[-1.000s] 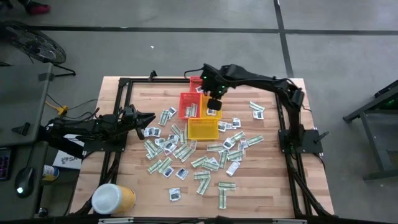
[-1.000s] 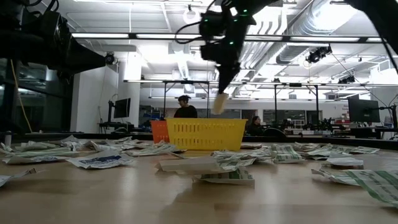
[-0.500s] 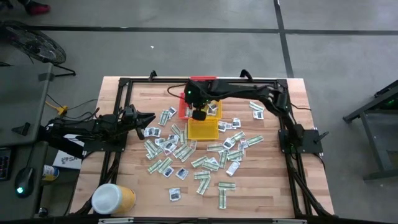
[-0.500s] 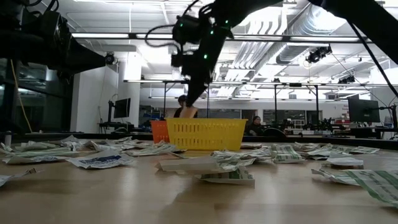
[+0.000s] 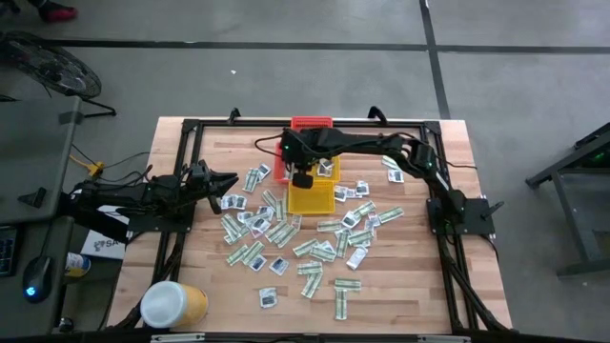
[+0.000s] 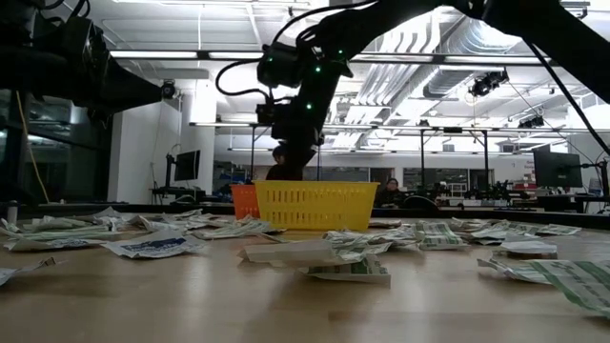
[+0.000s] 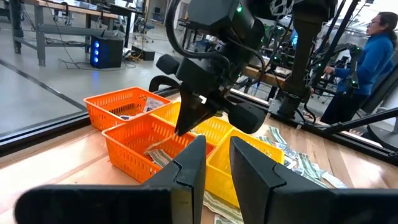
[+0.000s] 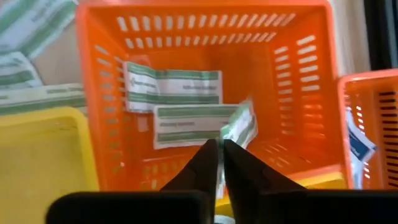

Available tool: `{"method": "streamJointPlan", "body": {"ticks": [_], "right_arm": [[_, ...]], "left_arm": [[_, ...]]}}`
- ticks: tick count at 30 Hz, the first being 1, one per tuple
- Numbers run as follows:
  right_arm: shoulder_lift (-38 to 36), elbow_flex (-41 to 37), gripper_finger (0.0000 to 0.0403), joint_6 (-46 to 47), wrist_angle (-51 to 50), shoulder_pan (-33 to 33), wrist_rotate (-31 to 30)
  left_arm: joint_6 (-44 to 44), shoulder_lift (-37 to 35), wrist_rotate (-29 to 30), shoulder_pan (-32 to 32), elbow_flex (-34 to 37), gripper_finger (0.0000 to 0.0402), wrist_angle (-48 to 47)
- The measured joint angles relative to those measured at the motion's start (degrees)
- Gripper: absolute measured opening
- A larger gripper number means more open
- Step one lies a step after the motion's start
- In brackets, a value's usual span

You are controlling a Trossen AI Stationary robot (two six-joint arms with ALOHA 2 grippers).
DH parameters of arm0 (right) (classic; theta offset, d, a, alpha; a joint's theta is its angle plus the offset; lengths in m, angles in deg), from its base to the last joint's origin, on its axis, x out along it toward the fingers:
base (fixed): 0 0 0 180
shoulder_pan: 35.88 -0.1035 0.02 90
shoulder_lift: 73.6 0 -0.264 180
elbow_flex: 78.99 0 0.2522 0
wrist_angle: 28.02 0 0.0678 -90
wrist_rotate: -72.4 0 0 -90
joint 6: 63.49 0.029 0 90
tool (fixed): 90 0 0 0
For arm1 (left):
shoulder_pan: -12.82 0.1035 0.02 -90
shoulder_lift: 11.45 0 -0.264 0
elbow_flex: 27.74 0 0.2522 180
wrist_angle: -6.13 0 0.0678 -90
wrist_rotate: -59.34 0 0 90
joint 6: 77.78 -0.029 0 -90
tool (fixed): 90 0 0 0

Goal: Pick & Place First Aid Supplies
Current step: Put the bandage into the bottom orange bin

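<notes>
Right pincer (image 8: 217,163): fingers nearly pressed together, a green-and-white packet (image 8: 239,127) seen at their tips, poised over the orange basket (image 8: 106,93).
Below the pincer: two packets are already laid flat on the basket floor.
Beside the pincer: the yellow basket (image 5: 311,198), touching the orange one.
Risk: the packet could cling to a finger, or be flicked over the rim, if released too high.
Farther off: loose packets (image 5: 324,250) are strewn over the bench (image 5: 419,295).
Left pincer (image 5: 232,181): parked well apart, fingers slightly parted, nothing held.

right gripper (image 5: 303,177) fills the airspace over the orange basket (image 8: 205,93), fingers just above its packets (image 8: 186,106). yellow basket (image 5: 311,197) adjoins it. loose packets (image 5: 286,233) crowd mid-table; bare wood (image 5: 419,286) lies along the table's right side.
</notes>
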Motion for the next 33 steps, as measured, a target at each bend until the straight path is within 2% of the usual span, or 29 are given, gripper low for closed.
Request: {"method": "streamJointPlan", "body": {"ticks": [10,15,24,27,33], "right_arm": [[-0.02,0.0,0.0159,0.43,1.1,0.11,8.57],[-0.95,0.04,0.0203,0.46,1.41,0.31,8.49],[-7.31,-0.89,0.0216,7.4,-7.3,4.19,6.89],[-10.18,-4.94,0.0215,9.75,-7.33,5.63,6.85],[-18.23,-18.82,0.0203,19.01,-4.79,8.47,4.52]], "left_arm": [[0.0,0.02,0.02,-0.01,-0.02,0.0073,0.0],[-0.01,0.02,0.01,0.02,-0.01,0.0073,0.0],[0.0,0.0,0.02,0.0,0.0,0.0073,0.0],[-0.01,0.0,0.02,0.0,-0.02,0.0073,0.0],[-0.02,0.01,0.02,0.02,-0.01,0.0073,0.0]]}}
